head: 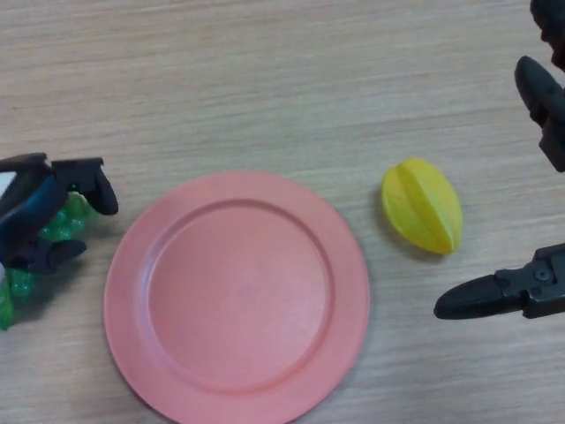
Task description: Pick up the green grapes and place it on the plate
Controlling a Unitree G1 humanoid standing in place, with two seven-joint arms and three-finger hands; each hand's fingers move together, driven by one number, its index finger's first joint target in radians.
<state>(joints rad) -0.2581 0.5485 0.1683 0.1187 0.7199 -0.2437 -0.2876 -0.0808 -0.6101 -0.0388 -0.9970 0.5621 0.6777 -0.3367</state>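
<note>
Just left of the plate (237,296), the left hand (40,216) sat over the grapes (62,225), its fingers curled down around the green bunch from above and from the near side, so that most of the fruit was hidden under it and only some green showed between and below the fingers. That grip looked like a pick-up in hand; whether the bunch had left the table (265,79) could not be told. The grapes lay close beside the plate's left rim, apart from it, so the carry would probably be short and rightward. The plate itself held nothing, which suggested the placing was not yet done. Right of the plate lay a yellow fruit (422,205), near its rim but not touching. Farther right of the plate, the right hand (530,291) hung spread wide and holding nothing, probably kept clear of the work.
</note>
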